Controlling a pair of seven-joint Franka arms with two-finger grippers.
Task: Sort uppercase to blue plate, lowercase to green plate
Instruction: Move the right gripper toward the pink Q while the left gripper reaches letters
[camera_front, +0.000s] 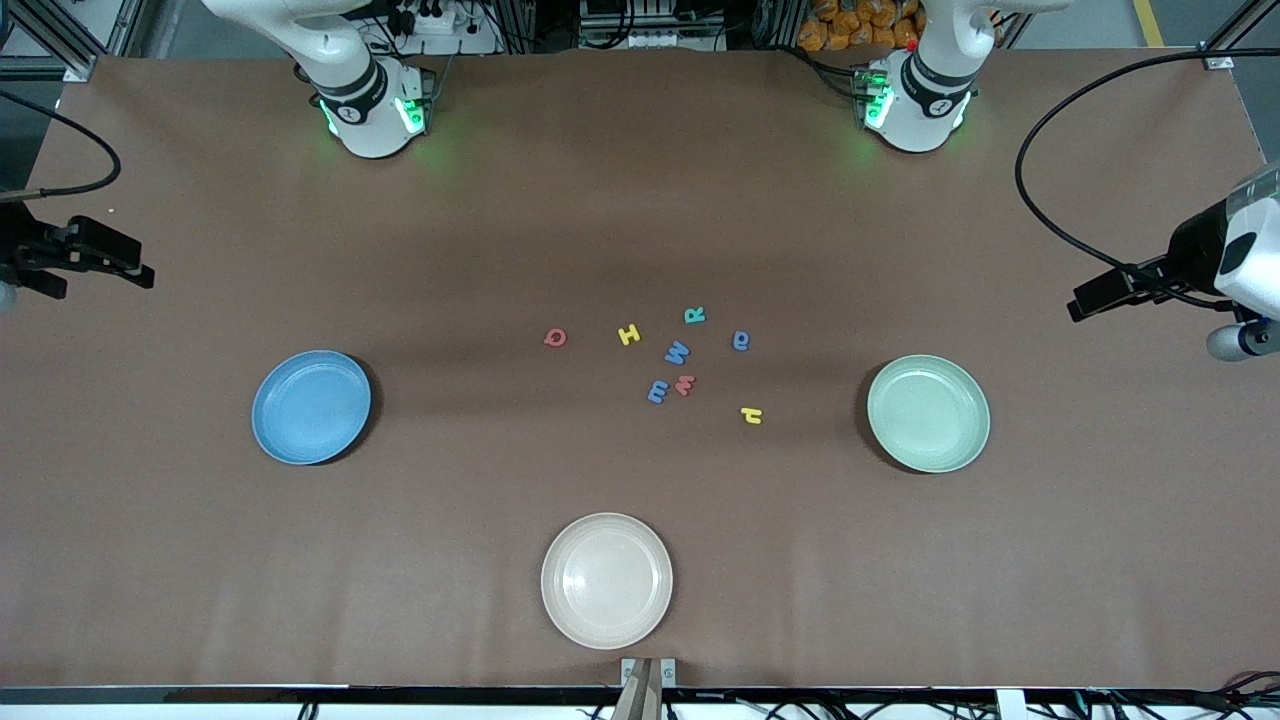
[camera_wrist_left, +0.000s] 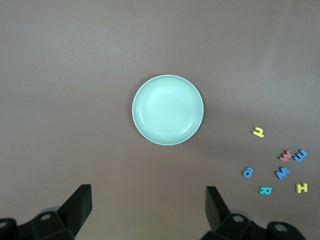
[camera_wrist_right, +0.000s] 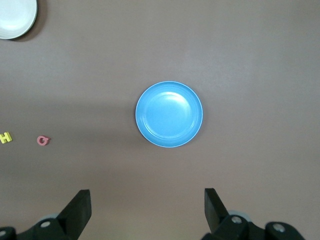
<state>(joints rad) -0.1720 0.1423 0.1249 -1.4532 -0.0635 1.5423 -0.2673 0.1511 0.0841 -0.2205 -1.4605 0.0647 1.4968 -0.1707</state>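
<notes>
The right gripper (camera_wrist_right: 145, 210) hangs spread wide and empty high over the blue plate (camera_front: 311, 407), the foam letters (camera_front: 677, 352) lie loose on the table between both plates, and the left gripper (camera_wrist_left: 147, 207) hangs equally wide and empty over the green plate (camera_front: 928, 413).

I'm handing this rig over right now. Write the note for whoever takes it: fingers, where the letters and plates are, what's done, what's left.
Left gripper: fingers open, holding nothing, high over the table by the green plate.
Right gripper: fingers open, holding nothing, high over the table by the blue plate.
Both plates hold nothing. So does the cream-white plate, nearest the front camera.
All eight letters lie on the table between the two coloured plates: red Q, yellow H, teal R, blue W, blue a, blue m, red m, yellow h.
Done: nothing sorted.
Left: Q, H, R, W to blue; a, both m, h to green.
</notes>
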